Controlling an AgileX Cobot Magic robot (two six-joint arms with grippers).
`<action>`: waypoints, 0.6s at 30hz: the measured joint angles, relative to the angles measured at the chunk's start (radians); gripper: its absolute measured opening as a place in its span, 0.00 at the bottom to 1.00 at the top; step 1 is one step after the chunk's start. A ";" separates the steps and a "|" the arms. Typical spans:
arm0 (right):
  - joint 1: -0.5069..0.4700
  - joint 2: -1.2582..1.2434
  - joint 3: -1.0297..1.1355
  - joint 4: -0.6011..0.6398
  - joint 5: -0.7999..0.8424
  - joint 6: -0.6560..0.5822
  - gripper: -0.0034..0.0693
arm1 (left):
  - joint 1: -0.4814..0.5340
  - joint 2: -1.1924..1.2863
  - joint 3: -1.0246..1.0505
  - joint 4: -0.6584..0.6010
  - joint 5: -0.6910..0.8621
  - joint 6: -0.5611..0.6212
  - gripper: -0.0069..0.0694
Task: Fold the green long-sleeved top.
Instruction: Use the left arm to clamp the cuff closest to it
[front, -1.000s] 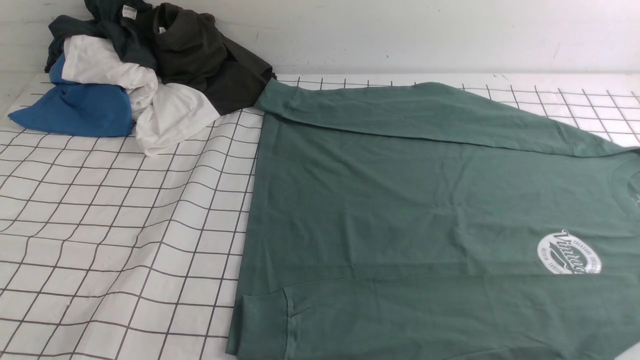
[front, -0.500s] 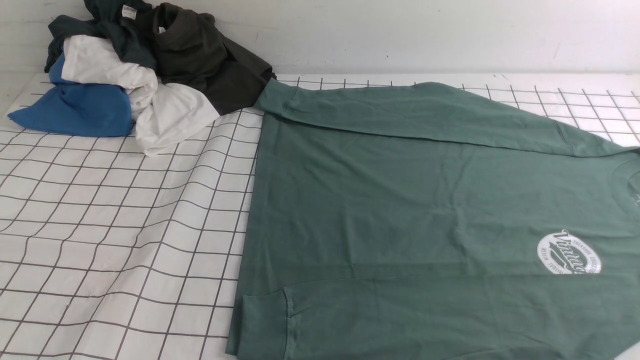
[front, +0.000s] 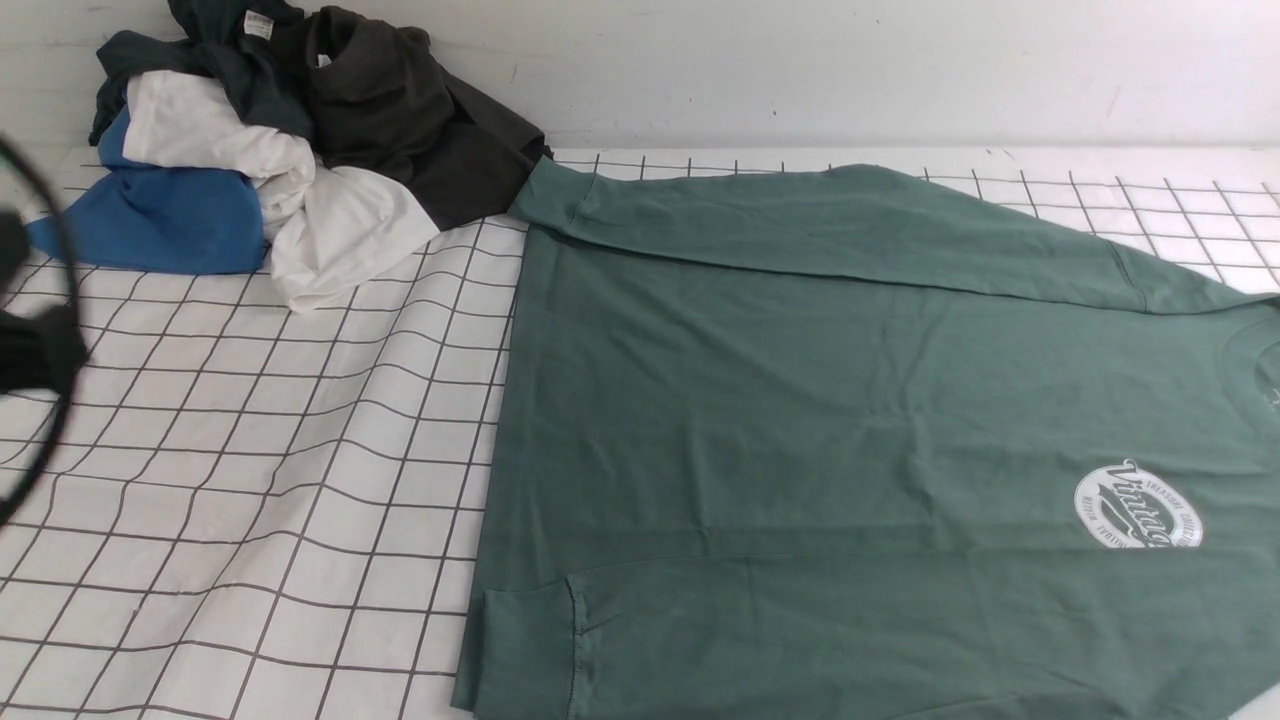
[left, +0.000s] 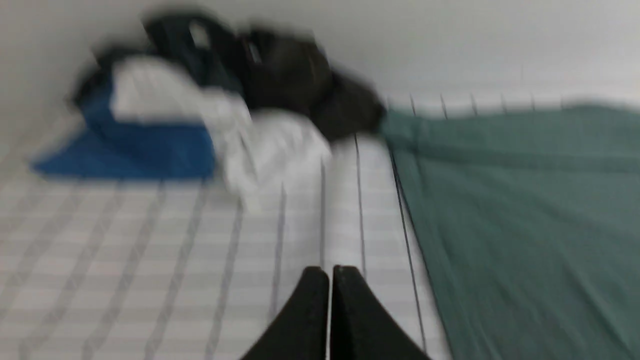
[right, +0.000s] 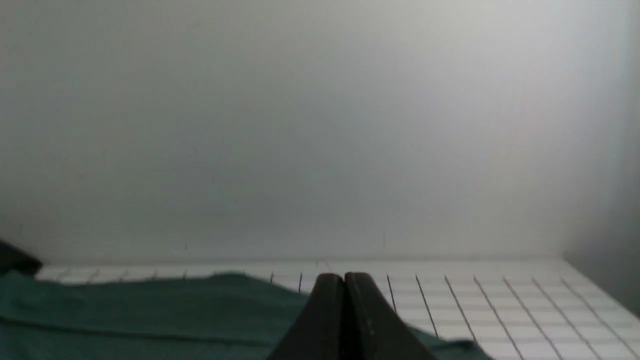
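The green long-sleeved top (front: 850, 400) lies flat over the right half of the gridded cloth, hem to the left and neck at the right edge. Its white oval logo (front: 1138, 505) faces up. One sleeve runs along the far side to its cuff (front: 545, 195), the other along the near side to its cuff (front: 525, 640). A blurred dark part of my left arm (front: 35, 350) shows at the front view's left edge. My left gripper (left: 330, 272) is shut and empty above bare cloth beside the top (left: 525, 210). My right gripper (right: 344, 277) is shut and empty above the top (right: 150, 315).
A heap of clothes sits at the back left: a blue piece (front: 160, 220), a white one (front: 330, 235), a dark teal one (front: 230, 60) and a dark olive one (front: 400, 110). The wrinkled gridded cloth (front: 250, 480) covers the table. A white wall (front: 800, 70) stands behind.
A blurred dark part of my left arm and its cable have come into the front view at the left edge. The top and the heap have not moved.
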 joint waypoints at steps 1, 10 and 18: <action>0.007 0.039 0.000 0.008 0.069 -0.003 0.03 | -0.026 0.065 -0.014 -0.043 0.104 0.009 0.08; 0.205 0.401 -0.123 0.209 0.468 -0.260 0.03 | -0.211 0.445 -0.029 -0.287 0.275 0.163 0.12; 0.330 0.628 -0.254 0.309 0.432 -0.384 0.03 | -0.289 0.697 -0.090 -0.306 0.216 0.201 0.50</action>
